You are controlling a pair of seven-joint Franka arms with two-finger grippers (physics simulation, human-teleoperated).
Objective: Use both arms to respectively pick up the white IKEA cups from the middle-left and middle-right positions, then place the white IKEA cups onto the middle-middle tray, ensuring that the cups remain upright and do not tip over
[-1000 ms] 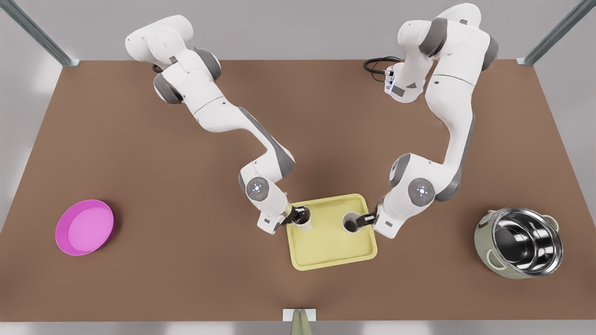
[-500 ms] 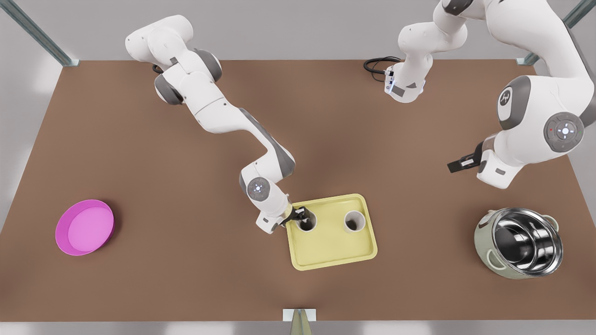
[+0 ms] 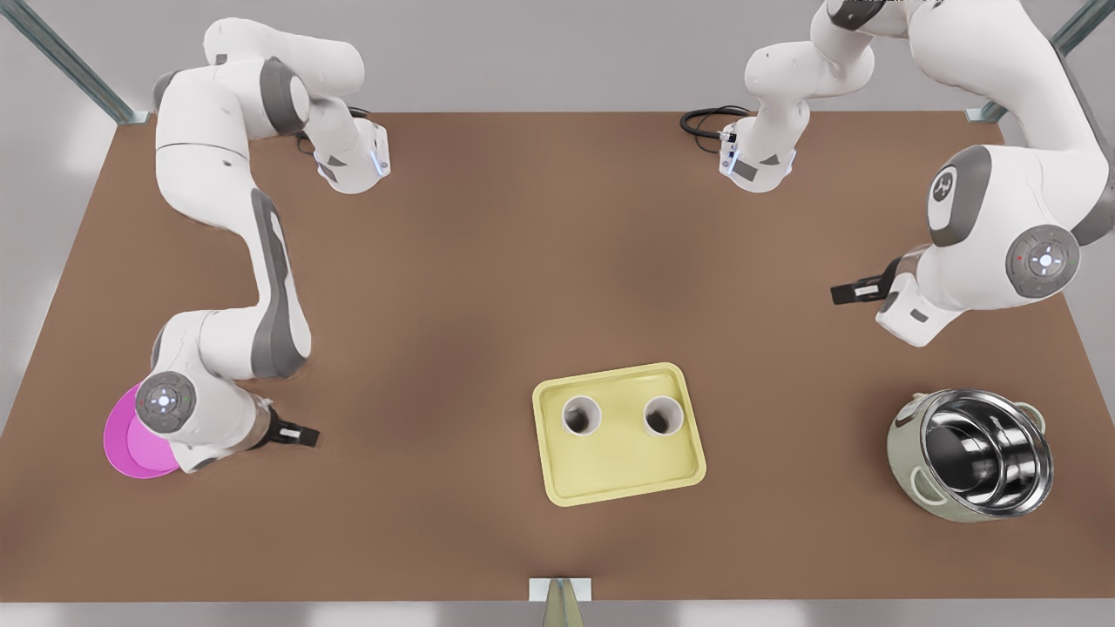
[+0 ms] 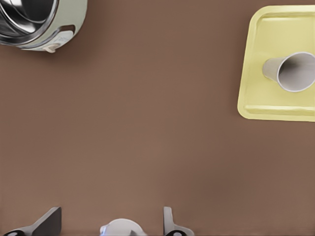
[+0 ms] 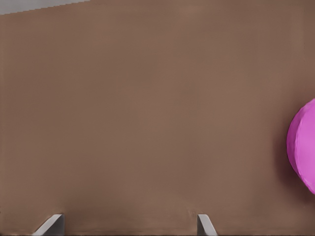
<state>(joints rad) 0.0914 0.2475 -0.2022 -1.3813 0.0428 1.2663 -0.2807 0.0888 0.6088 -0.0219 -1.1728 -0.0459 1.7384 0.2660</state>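
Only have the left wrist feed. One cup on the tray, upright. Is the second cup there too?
Observer: Yes. In the front view one white cup and another white cup stand upright side by side in the tray, not touching.
Operator: Right gripper?
Observer: The right gripper is open and empty, off the tray, next to the magenta dish at the front view's left.
Operator: Where's mine relative to the tray?
Observer: The left gripper is open and empty over bare table at the front view's right, clear of the tray, with the steel pot nearer the camera.
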